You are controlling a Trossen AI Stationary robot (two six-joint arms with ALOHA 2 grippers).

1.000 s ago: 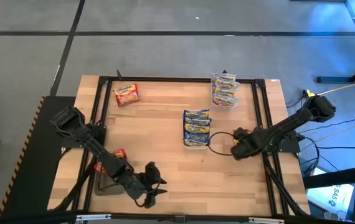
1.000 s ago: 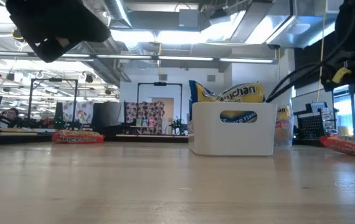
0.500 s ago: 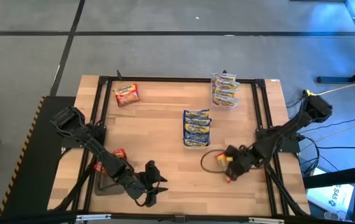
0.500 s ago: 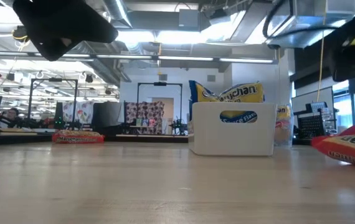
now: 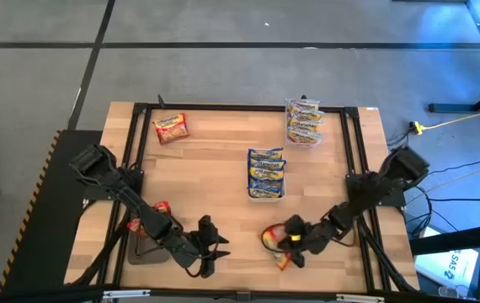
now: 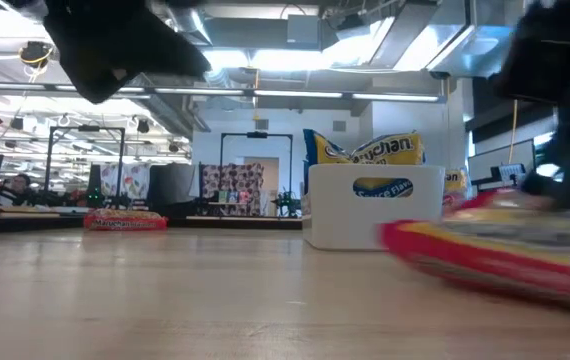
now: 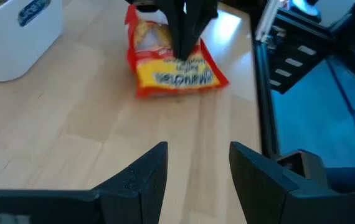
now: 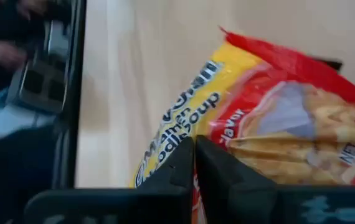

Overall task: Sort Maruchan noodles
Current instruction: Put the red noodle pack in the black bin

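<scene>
Red-edged and yellow, a Maruchan packet (image 5: 279,245) sits pinched in the right gripper (image 5: 290,245), low over the wood table (image 5: 223,168) near its front edge. The left gripper (image 5: 209,252) waits beside it, fingers parted, holding nothing.

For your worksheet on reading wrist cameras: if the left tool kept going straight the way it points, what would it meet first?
Probably the red-bordered noodle packet held by the right tool. It lies ahead of the open left tool, across bare table; depth is uncertain.

Open industrial lab: exposed ceiling ducts (image 6: 265,40), workstations.
</scene>
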